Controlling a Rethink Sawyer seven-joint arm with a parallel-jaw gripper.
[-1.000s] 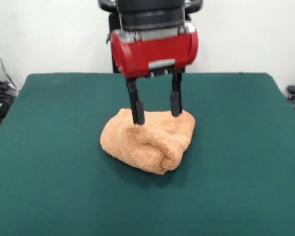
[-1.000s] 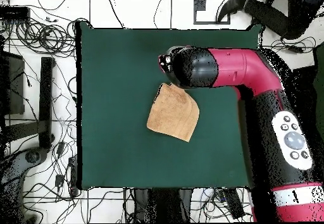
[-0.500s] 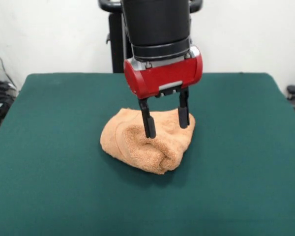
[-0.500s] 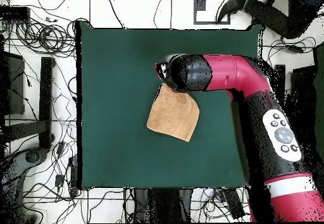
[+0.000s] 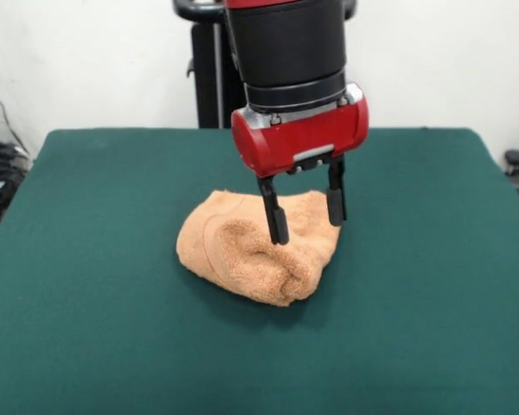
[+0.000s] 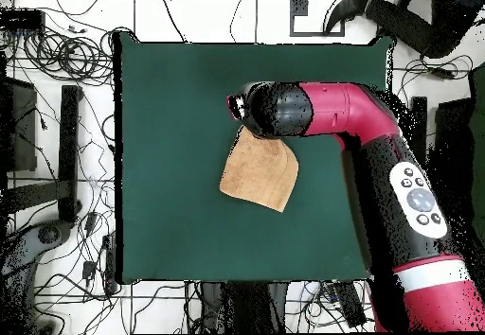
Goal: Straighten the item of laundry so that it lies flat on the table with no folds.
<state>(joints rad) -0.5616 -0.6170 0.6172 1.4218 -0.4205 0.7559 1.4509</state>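
Observation:
The item of laundry (image 5: pixel 242 251) is a peach terry towel, bunched and folded over itself in a rounded heap near the middle of the green table (image 5: pixel 86 328). From overhead the towel (image 6: pixel 256 178) shows as a folded wedge. My gripper (image 5: pixel 307 220) hangs open over the towel's right part in the front view. One black finger (image 5: pixel 278 225) reaches down in front of the heap's top. The other finger (image 5: pixel 335 206) stands at its right edge. Nothing is held between them. In the overhead view the arm's wrist (image 6: pixel 275 112) covers the towel's upper corner and hides the fingers.
The red and black arm (image 6: pixel 379 132) crosses the table's right side in the overhead view. Cables (image 6: pixel 57 57) and black stands (image 6: pixel 68 142) lie on the floor beyond the table's left edge. Green table surface surrounds the towel on all sides.
The gripper has shifted rightward and toward the camera in the front view, still open, from the towel's back edge to over its right part. The towel has not moved.

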